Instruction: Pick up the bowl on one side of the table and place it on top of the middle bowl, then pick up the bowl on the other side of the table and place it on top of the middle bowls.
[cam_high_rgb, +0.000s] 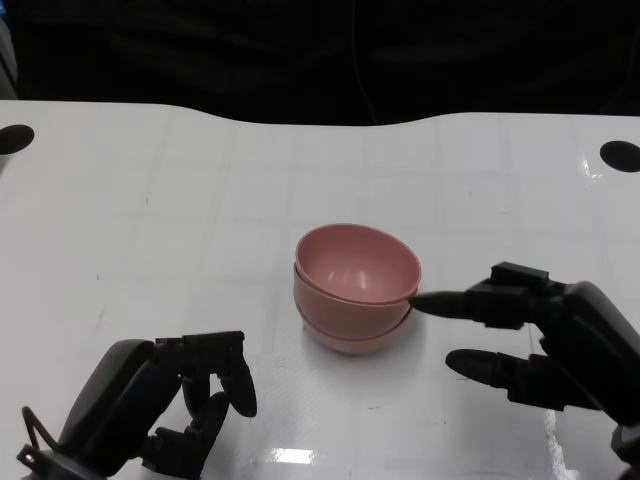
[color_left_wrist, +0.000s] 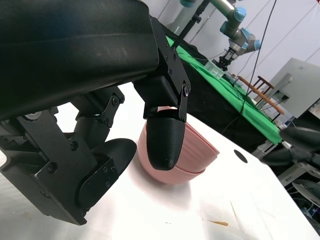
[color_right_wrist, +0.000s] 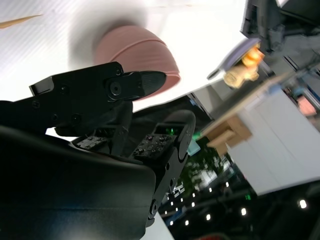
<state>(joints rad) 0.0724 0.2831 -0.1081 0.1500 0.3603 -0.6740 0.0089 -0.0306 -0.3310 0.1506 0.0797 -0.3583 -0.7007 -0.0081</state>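
Head view. Stack of pink bowls (cam_high_rgb: 357, 287) at centre of white surface (cam_high_rgb: 150, 220): three nested, by the rims visible. No bowl left at either side; task judged complete or nearly so. Right robot hand (cam_high_rgb: 520, 335) at 4 o'clock from stack, fingers apart, grasping nothing; uppermost fingertip (cam_high_rgb: 430, 302) at or just short of the stack's rim, contact not certain. Left robot hand (cam_high_rgb: 185, 400) at 7 o'clock, well apart from stack, fingers curled inward, clenched on nothing. Two dark round holes in surface at 10 and 2 o'clock corners.

Left wrist view. Stack of pink bowls (color_left_wrist: 195, 155) beyond own black fingers (color_left_wrist: 165, 145), not touched. Green-covered table (color_left_wrist: 225, 95) and a blue-jointed robot arm (color_left_wrist: 235, 22) in background.

Right wrist view. Stack of pink bowls (color_right_wrist: 145, 52) beyond extended fingertip (color_right_wrist: 147, 82); gap or contact not resolvable.

Risk. Sideways sweep of right robot hand during withdrawal could catch the rim, tipping or sliding the top bowl, since nested bowls sit slightly askew. Straight pull-back away from stack judged safer.

Writing. No brand, label or legible text in any view.
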